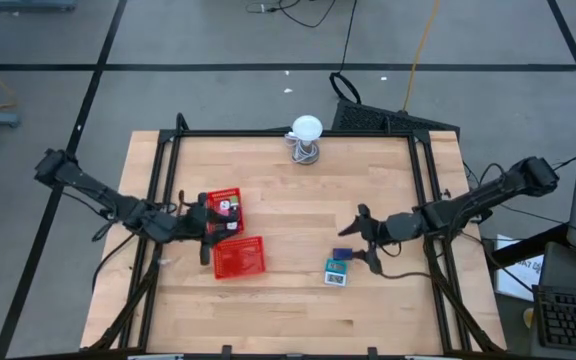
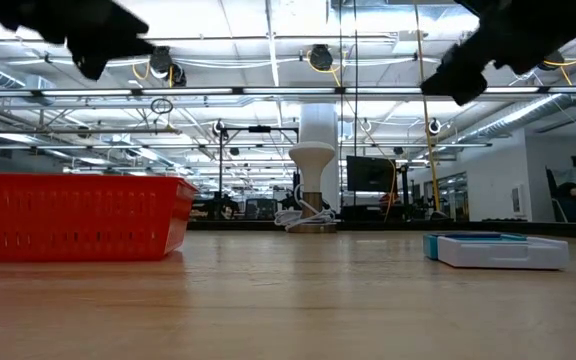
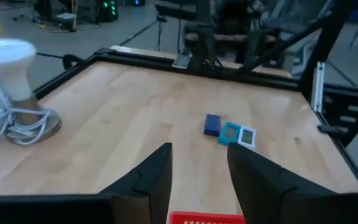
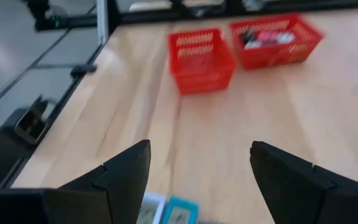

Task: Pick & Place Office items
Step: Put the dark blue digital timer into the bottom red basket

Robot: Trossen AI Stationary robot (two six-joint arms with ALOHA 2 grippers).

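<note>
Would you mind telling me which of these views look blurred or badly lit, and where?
Right wrist view: smeared throughout, so the two red trays and their contents lack detail. Low view: bright ceiling lights behind leave both arms as black silhouettes, while the white ball on its stand is washed out. Left wrist view: the room beyond the table is soft. High view: evenly lit, no strong glare.
</note>
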